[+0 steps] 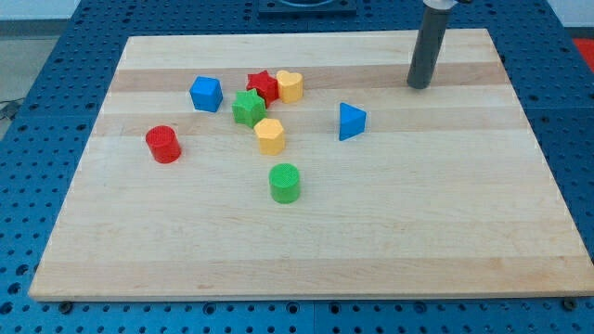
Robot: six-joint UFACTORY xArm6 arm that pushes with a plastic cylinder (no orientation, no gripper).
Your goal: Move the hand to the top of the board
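1. My tip (pixel 419 86) rests on the wooden board (pixel 306 250) near the view's top right. It is a plain dark rod with no jaws to open or close, and it has hold of nothing and touches no block.
2. Nearest to my tip is the blue triangular block (pixel 351 122), down and to the view's left of it, clearly apart.
3. Further left of my tip sits a tight cluster: the yellow heart-like block (pixel 290 85) touching the red star (pixel 263 85), with the green star (pixel 248 108) just below them and the yellow hexagonal block (pixel 269 135) below that.
4. The blue cube (pixel 206 93) stands just left of that cluster.
5. The green cylinder (pixel 285 183) lies well below and left of my tip.
6. The red cylinder (pixel 163 144) is farthest from my tip, towards the view's left.
7. The board is the only thing holding anything; all eight blocks lie on it.
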